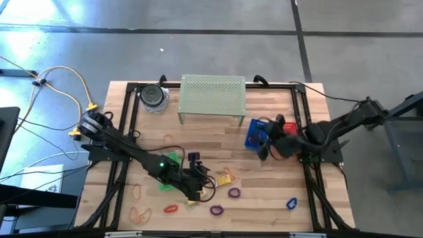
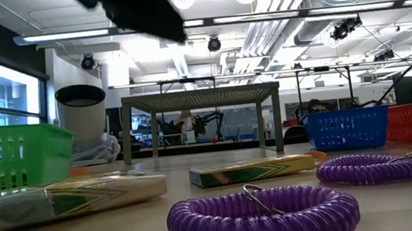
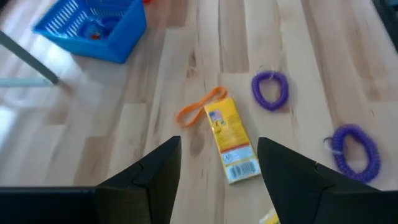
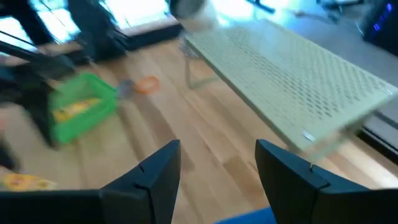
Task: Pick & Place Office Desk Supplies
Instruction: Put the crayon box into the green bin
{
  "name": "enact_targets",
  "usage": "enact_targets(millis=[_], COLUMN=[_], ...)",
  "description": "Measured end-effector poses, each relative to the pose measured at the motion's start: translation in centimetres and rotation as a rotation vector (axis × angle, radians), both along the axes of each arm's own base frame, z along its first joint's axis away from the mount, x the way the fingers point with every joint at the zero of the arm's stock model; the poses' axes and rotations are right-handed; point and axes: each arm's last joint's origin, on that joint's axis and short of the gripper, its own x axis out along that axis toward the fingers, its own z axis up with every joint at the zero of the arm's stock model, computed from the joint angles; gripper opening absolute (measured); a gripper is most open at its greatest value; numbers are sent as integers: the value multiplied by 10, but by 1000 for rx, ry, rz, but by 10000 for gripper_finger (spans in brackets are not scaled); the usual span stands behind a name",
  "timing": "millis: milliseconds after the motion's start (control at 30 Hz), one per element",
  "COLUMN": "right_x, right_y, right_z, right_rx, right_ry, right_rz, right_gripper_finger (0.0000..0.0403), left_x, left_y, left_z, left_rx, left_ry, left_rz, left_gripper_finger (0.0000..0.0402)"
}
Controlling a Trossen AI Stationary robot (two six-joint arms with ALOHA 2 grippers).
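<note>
Hovering over the near middle of the bench (image 1: 277, 205), our left gripper (image 1: 196, 187) stands open and empty. Just ahead of it, to the right, lies a yellow packet (image 3: 231, 144), its long axis running nearly straight away from the fingers (image 3: 155, 180), with an orange loop (image 3: 200, 107) touching its far end. Two purple loops (image 3: 270, 89) lie nearer the front. We judge the left arm much the nearer for this packet. Our right gripper (image 1: 268, 147) hangs open and empty at the blue basket (image 1: 257, 132) on the right, which holds something small we cannot make out. Left of the left gripper, the green basket (image 4: 83, 114) holds a yellow item. The shelf (image 1: 212, 95) stands at the far side.
</note>
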Motion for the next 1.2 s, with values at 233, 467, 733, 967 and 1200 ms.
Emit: enact_targets(millis=[233, 467, 733, 967, 1200], right_x=[7, 15, 17, 13, 12], right_y=[39, 59, 76, 85, 87], right_z=[-10, -24, -29, -29, -28], right_rx=[-80, -115, -88, -76, -76], right_ry=[-47, -43, -70, -85, -90], right_rz=[55, 78, 126, 163, 166], right_gripper_finger=[196, 196, 196, 196, 196], left_x=[19, 35, 37, 41, 40], left_y=[1, -3, -5, 6, 10], left_z=[-22, -50, -55, -56, -59], left_rx=[-23, -74, -120, -253, -259], left_ry=[-47, -60, -55, -66, -26], left_rz=[26, 55, 56, 200, 196], left_gripper_finger=[203, 203, 203, 203, 203])
